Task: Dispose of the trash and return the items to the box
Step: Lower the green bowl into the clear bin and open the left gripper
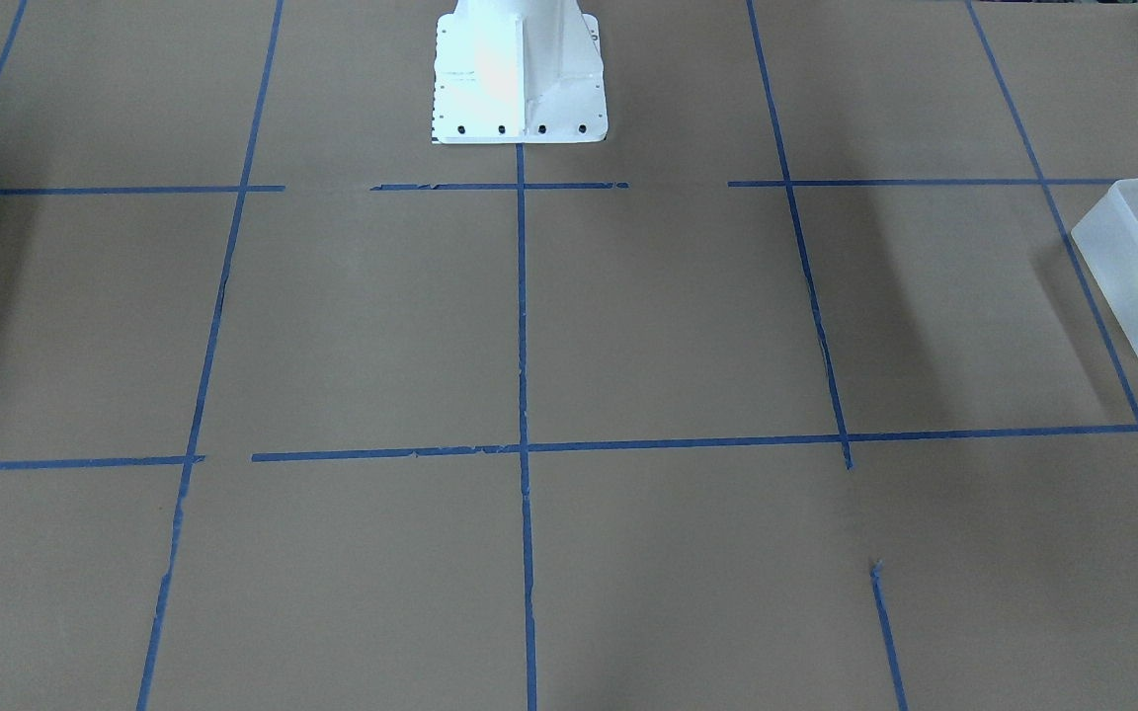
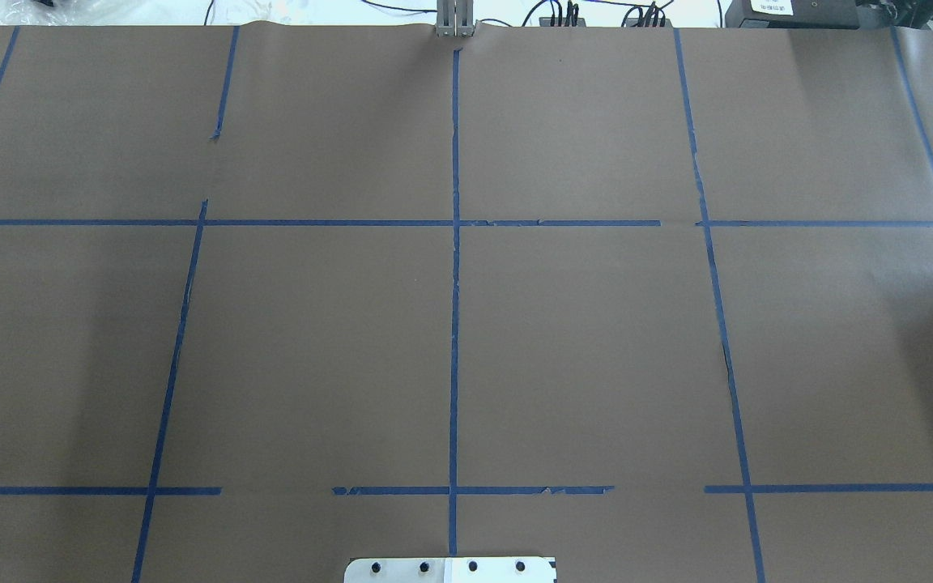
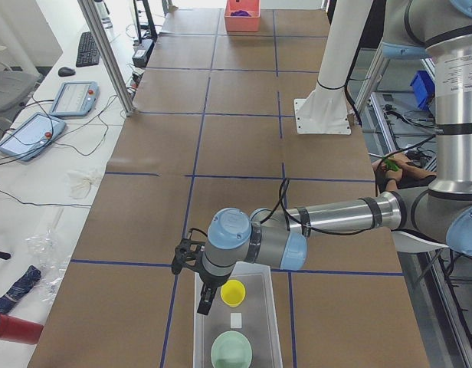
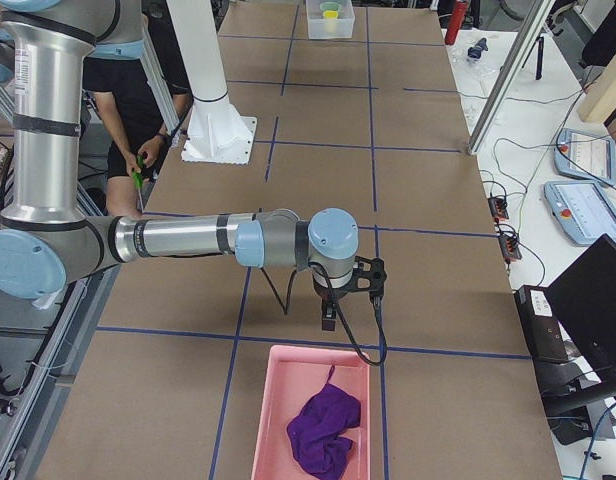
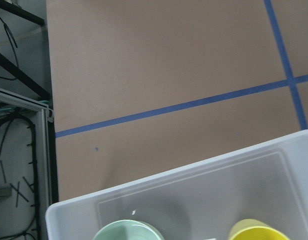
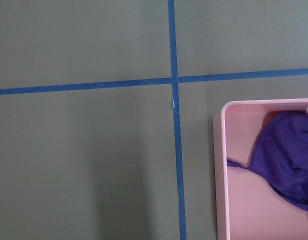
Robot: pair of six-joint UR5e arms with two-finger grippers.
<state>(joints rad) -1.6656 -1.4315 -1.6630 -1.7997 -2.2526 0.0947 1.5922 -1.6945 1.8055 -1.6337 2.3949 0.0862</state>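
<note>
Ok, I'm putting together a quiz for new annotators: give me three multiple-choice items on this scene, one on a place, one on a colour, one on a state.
1. Where is the yellow cup?
A. on the bare table
B. in the white bin
C. on the floor

2. What colour is the cloth in the pink bin?
A. purple
B. red
C. black

3. How does the green bowl sit?
A. upside down
B. open side up
C. on its side

Answers:
1. B, the exterior left view shows it within the bin's walls.
2. A, the exterior right and right wrist views both show purple fabric.
3. B, its rim and hollow face upward.
</note>
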